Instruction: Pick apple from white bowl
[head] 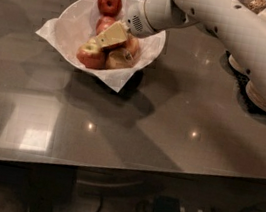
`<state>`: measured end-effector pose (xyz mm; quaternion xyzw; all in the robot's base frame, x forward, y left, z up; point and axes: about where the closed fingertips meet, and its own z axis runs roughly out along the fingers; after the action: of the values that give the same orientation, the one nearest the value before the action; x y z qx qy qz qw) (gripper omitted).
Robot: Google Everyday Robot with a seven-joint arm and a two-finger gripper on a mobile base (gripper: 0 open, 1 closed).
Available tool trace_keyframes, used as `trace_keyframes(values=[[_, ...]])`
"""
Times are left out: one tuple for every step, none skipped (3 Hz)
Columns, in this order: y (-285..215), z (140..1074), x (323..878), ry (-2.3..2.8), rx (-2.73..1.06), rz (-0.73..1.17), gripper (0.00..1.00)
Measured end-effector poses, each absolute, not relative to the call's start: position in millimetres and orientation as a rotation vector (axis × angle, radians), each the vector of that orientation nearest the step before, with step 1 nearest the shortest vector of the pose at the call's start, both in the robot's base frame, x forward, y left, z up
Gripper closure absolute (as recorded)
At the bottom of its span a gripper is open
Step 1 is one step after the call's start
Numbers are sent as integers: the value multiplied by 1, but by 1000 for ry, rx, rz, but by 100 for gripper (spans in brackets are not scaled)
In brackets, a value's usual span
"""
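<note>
- Apple, large, round and glossy orange-red point(105, 23), is the thing to be lifted. It is carried, inside its bowl, by the largest surface in view, a broad, glossy grey-brown tabletop point(169, 129), whose near and middle stretches offer open room for carrying it away.
- A thick white robot arm point(237, 29) is extended from the right, above the table, toward the bowl.
- Stacks of off-white paper plates point(259, 96) are set at the right, partly behind the arm, so a swing that way is judged tight.
- A wide, deep white bowl lined with white paper point(72, 27) is placed near the table's far left. Pointed paper corners are thrown over its rim. A straight upward lift over the high wall is judged necessary before any sideways move.
- The tan gripper point(112, 34) is set down inside the bowl, against the apple. Whether it is clenched on the fruit or released cannot be told.
- The apple is seated mid-pile, partly hidden by the gripper. It is judged firm, fairly heavy, slippery-skinned and easily bruised, and a hold across its widest girth is advised.
- A darker crimson apple point(110, 2) is perched by the far rim, and smaller yellow-green, red-blushed apples point(91, 55) are packed just beside the apple. These could be nudged or rolled.
</note>
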<state>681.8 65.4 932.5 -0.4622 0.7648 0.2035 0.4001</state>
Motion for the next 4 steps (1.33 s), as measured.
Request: trace_keyframes(values=[[70, 930, 683, 1931, -1168, 527, 32], [73, 928, 684, 1928, -1167, 538, 36], [75, 926, 684, 1925, -1168, 542, 55], [76, 926, 684, 1920, -1171, 545, 78]])
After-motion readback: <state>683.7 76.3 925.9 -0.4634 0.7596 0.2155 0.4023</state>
